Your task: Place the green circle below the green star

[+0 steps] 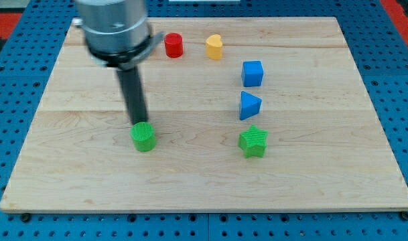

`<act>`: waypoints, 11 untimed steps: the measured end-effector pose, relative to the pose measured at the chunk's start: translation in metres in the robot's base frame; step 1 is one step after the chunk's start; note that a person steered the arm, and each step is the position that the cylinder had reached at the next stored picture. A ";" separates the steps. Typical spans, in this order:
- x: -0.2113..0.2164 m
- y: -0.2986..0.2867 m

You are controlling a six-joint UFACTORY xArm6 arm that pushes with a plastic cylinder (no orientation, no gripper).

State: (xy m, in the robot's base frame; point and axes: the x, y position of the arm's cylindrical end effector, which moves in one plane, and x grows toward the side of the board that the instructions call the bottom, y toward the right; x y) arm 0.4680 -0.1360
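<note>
On the wooden surface (76, 161), left of centre, my tip (141, 123) stands just at the top edge of the green circle (143, 137), touching it or very nearly so. No fingers exist on this rig, so you have nothing open or closed to report, only a bare rod. Well to the view's right sits the green star (253, 141), at about the same height in the view. To do this well, you would likely steer the circle rightward and slightly toward the view's bottom, pushing from its upper-left side so it ends beneath the star. Above the star stand a blue triangle (250, 106) and blue cube (252, 73); a red cylinder (173, 45) and yellow heart (214, 47) sit near the top. None blocks that lower path.
</note>
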 end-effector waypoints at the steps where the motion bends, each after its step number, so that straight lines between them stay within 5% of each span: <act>1: 0.001 -0.011; 6: 0.062 0.111; 11: 0.117 0.162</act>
